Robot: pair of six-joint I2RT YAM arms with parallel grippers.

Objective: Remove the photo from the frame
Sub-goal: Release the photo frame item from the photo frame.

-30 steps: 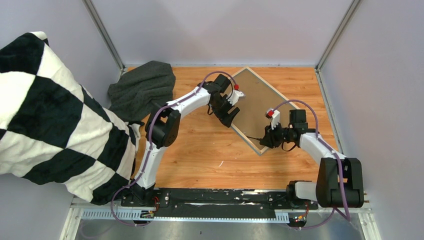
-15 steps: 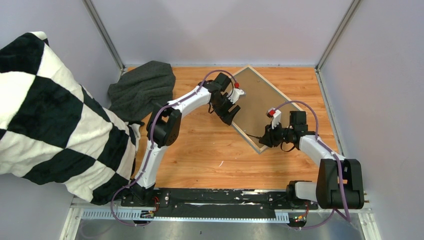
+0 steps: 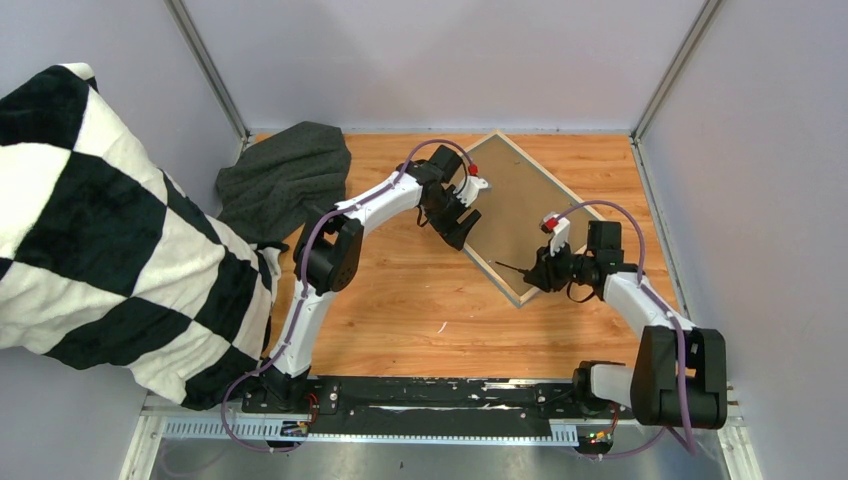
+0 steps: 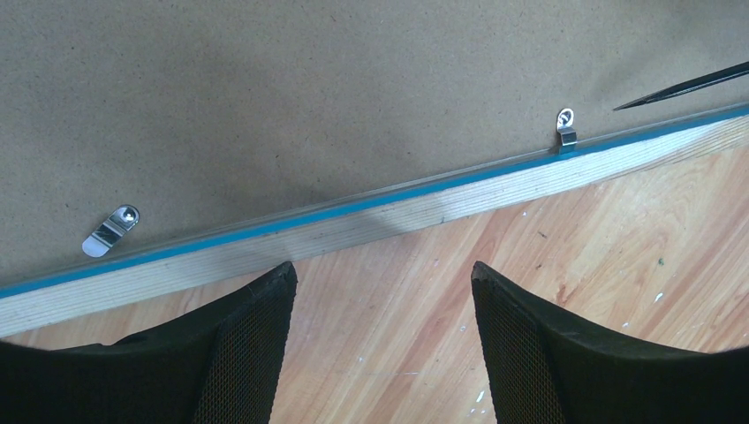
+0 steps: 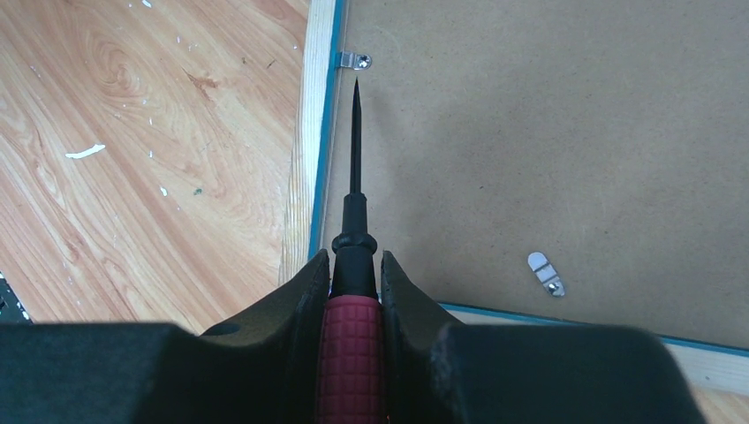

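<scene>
The frame [image 3: 493,271] lies face down at the back right of the table, its pale wood edge and a thin blue line showing. The brown backing board [image 3: 515,190] covers it, so the photo is hidden. My left gripper [image 3: 455,222] is open and empty at the frame's left edge [image 4: 459,199], with its fingertips over bare table [image 4: 382,269]. My right gripper [image 3: 548,270] is shut on a red-handled pointed tool [image 5: 355,159]. The tool's tip is just below a metal clip [image 5: 356,60] by the frame's edge [image 5: 318,106]. The tip also shows in the left wrist view [image 4: 680,87].
Other metal clips are turned away from the frame's edge. A dark grey cloth [image 3: 285,175] lies at the back left. A large black-and-white checkered cushion [image 3: 100,230] fills the left side. Grey walls close in the table.
My right gripper has shifted slightly right and back with the tool, its tip staying near the frame's lower edge. My left gripper has barely moved.
</scene>
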